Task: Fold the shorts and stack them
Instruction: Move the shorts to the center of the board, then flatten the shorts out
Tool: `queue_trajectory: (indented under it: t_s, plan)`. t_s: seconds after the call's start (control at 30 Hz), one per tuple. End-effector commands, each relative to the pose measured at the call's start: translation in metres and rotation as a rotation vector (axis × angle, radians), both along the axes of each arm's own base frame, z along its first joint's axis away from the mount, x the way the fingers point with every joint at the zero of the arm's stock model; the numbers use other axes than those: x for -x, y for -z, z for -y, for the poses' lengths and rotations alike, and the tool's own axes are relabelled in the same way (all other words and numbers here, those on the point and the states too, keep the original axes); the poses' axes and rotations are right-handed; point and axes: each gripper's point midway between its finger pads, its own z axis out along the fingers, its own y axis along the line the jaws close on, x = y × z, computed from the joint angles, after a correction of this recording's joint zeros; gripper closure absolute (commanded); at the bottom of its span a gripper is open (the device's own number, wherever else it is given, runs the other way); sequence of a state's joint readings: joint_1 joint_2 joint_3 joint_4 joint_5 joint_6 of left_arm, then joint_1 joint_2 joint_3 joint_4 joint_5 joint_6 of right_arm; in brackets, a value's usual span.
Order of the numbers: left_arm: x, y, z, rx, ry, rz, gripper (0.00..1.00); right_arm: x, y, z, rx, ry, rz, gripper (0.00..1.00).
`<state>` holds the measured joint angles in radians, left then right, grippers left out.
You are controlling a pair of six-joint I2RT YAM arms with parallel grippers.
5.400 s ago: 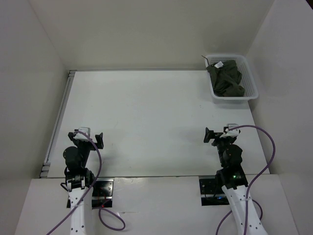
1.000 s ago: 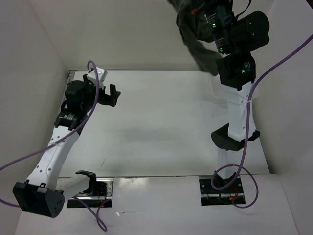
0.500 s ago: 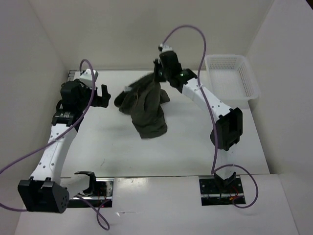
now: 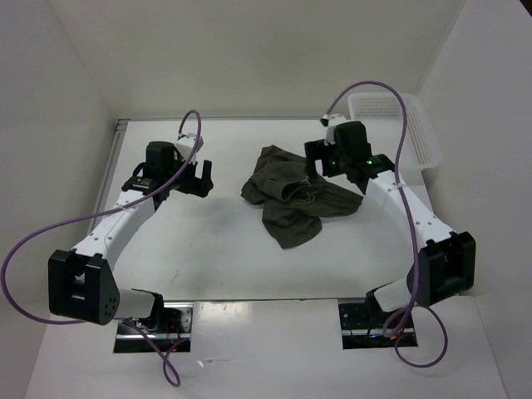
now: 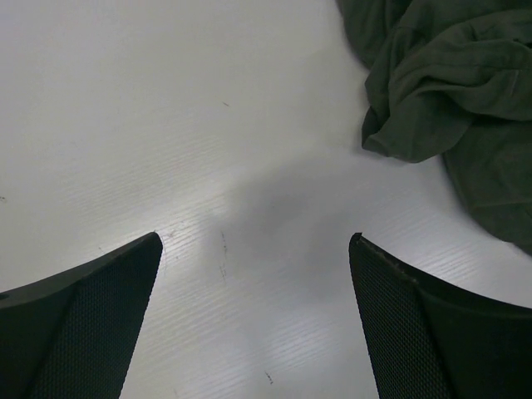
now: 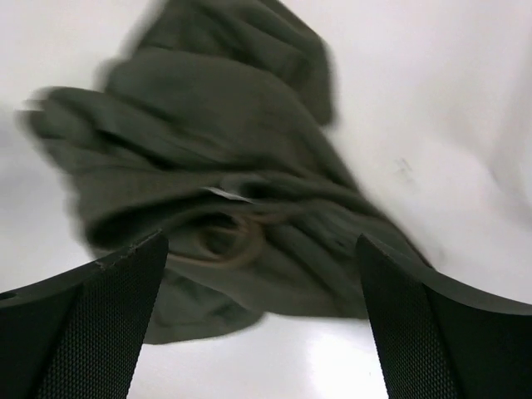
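Lying in a crumpled heap, the shorts (image 4: 287, 199) sit on the table (image 4: 233, 249) about midway between the left and right edges, a touch nearer the far edge than the near one. They are dark olive cloth, heavily wrinkled, with 1 flap trailing toward the near edge.

The right wrist camera looks down on the pile at a slant. A small white tag (image 6: 226, 194) shows near its middle. Just below that is what looks like the drawstring (image 6: 237, 241) curled in a loop, though the picture is blurred, so that is a best reading.

Over to the right gripper (image 4: 318, 166). It hangs over the far right part of the heap with its jaws spread wide and nothing between the 2 fingers. Whether the tips touch the cloth, I cannot tell.

Now the left gripper (image 4: 199, 177). It is just to the left of the heap and apart from it, over bare tabletop, with its jaws also wide and nothing in its grasp. Its wrist camera shows the nearest fold of cloth off to the upper right, clear of both fingers.

At the far right corner stands a white mesh basket (image 4: 426, 133), well apart from the shorts.
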<state>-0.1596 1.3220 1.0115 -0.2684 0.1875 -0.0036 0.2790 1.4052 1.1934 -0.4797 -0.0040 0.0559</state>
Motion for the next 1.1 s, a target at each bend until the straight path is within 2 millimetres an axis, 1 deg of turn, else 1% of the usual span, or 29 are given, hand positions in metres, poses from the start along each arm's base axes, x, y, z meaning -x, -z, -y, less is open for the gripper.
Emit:
queue_trajectory:
  t_s: [0.0, 0.03, 0.07, 0.13, 0.17, 0.23, 0.27, 0.3, 0.33, 0.37, 0.4, 0.47, 0.5, 0.53, 0.57, 0.6, 0.63, 0.67, 0.7, 0.73, 0.77, 0.8, 0.83, 0.9, 0.93, 0.97, 1.0, 1.03, 1.07]
  plan:
    - [-0.009, -0.006, 0.004, 0.014, 0.017, 0.037, 0.00, -0.023, -0.078, -0.084, -0.045, -0.338, 0.268, 0.02]
    - [-0.009, -0.006, 0.004, 0.014, 0.017, 0.037, 0.00, -0.026, -0.078, -0.097, -0.018, -0.400, 0.282, 0.02]
    - [-0.009, -0.002, 0.004, 0.012, 0.017, 0.027, 0.00, -0.031, -0.071, -0.123, -0.001, -0.475, 0.283, 0.02]
    - [-0.009, -0.002, 0.006, 0.018, 0.024, 0.027, 0.00, -0.039, -0.057, -0.143, 0.091, -0.569, 0.307, 0.02]
    - [-0.009, -0.002, 0.006, 0.018, 0.024, 0.027, 0.00, -0.045, -0.043, -0.161, 0.125, -0.624, 0.299, 0.02]
    - [-0.005, -0.006, 0.005, 0.019, 0.024, 0.037, 0.00, -0.043, -0.025, -0.174, 0.208, -0.729, 0.292, 0.02]
    - [-0.001, 0.001, 0.005, 0.016, 0.024, 0.016, 0.00, -0.042, -0.012, -0.181, 0.233, -0.765, 0.262, 0.02]
    - [0.002, 0.003, 0.003, 0.010, 0.017, 0.015, 0.00, -0.035, -0.003, -0.191, 0.256, -0.802, 0.248, 0.00]
    - [0.004, 0.003, 0.002, 0.010, 0.017, 0.015, 0.00, -0.036, 0.004, -0.192, 0.289, -0.805, 0.244, 0.00]
    - [0.006, 0.007, 0.002, 0.009, 0.016, 0.006, 0.00, -0.037, 0.020, -0.195, 0.320, -0.811, 0.219, 0.00]
    - [0.007, 0.011, 0.000, 0.000, 0.007, -0.002, 0.00, -0.040, 0.029, -0.191, 0.343, -0.793, 0.202, 0.00]
    - [0.010, 0.013, -0.001, 0.000, 0.007, -0.003, 0.00, -0.051, 0.045, -0.190, 0.395, -0.752, 0.193, 0.00]
    - [0.010, 0.013, -0.001, 0.000, 0.007, -0.003, 0.00, -0.055, 0.048, -0.188, 0.412, -0.733, 0.194, 0.00]
    - [0.011, 0.012, 0.001, 0.007, 0.016, -0.004, 0.00, -0.054, 0.054, -0.183, 0.437, -0.734, 0.184, 0.00]
    - [0.011, 0.012, 0.003, 0.015, 0.026, -0.006, 0.00, -0.050, 0.063, -0.180, 0.453, -0.748, 0.168, 0.03]
    - [0.011, 0.012, 0.003, 0.015, 0.026, -0.006, 0.00, -0.046, 0.069, -0.177, 0.460, -0.755, 0.143, 0.09]
    - [0.012, 0.012, 0.005, 0.020, 0.034, -0.006, 0.00, -0.044, 0.074, -0.175, 0.464, -0.758, 0.131, 0.18]
    - [0.012, 0.009, 0.005, 0.021, 0.034, 0.003, 0.00, -0.037, 0.077, -0.170, 0.468, -0.762, 0.115, 0.40]
    - [0.013, 0.008, 0.006, 0.027, 0.041, 0.002, 0.00, -0.033, 0.068, -0.167, 0.464, -0.758, 0.129, 0.52]
    - [0.013, 0.008, 0.006, 0.027, 0.041, 0.002, 0.00, -0.029, 0.071, -0.161, 0.479, -0.748, 0.120, 0.64]
    - [0.016, 0.012, 0.011, 0.031, 0.057, -0.008, 0.00, -0.028, 0.067, -0.156, 0.488, -0.736, 0.125, 0.86]
    - [0.016, 0.012, 0.011, 0.031, 0.058, -0.008, 0.00, -0.024, 0.056, -0.153, 0.485, -0.732, 0.137, 0.98]
    - [0.020, 0.016, 0.017, 0.030, 0.076, -0.018, 0.00, -0.021, 0.052, -0.148, 0.499, -0.732, 0.141, 1.00]
    - [0.024, 0.026, 0.032, 0.005, 0.108, -0.042, 0.00, -0.014, 0.036, -0.145, 0.495, -0.744, 0.156, 1.00]
    - [0.021, 0.028, 0.038, -0.007, 0.115, -0.029, 0.00, -0.005, 0.016, -0.141, 0.479, -0.748, 0.181, 1.00]
    - [0.016, 0.025, 0.052, -0.011, 0.140, 0.007, 0.00, -0.003, 0.005, -0.132, 0.468, -0.737, 0.186, 1.00]
    - [0.011, 0.037, 0.055, -0.031, 0.135, -0.008, 0.00, 0.003, -0.007, -0.130, 0.439, -0.765, 0.199, 1.00]
    - [0.005, 0.036, 0.063, -0.028, 0.148, 0.002, 0.00, 0.014, -0.031, -0.119, 0.422, -0.775, 0.220, 1.00]
    - [-0.002, 0.035, 0.070, -0.024, 0.160, 0.018, 0.00, 0.015, -0.041, -0.104, 0.405, -0.753, 0.222, 1.00]
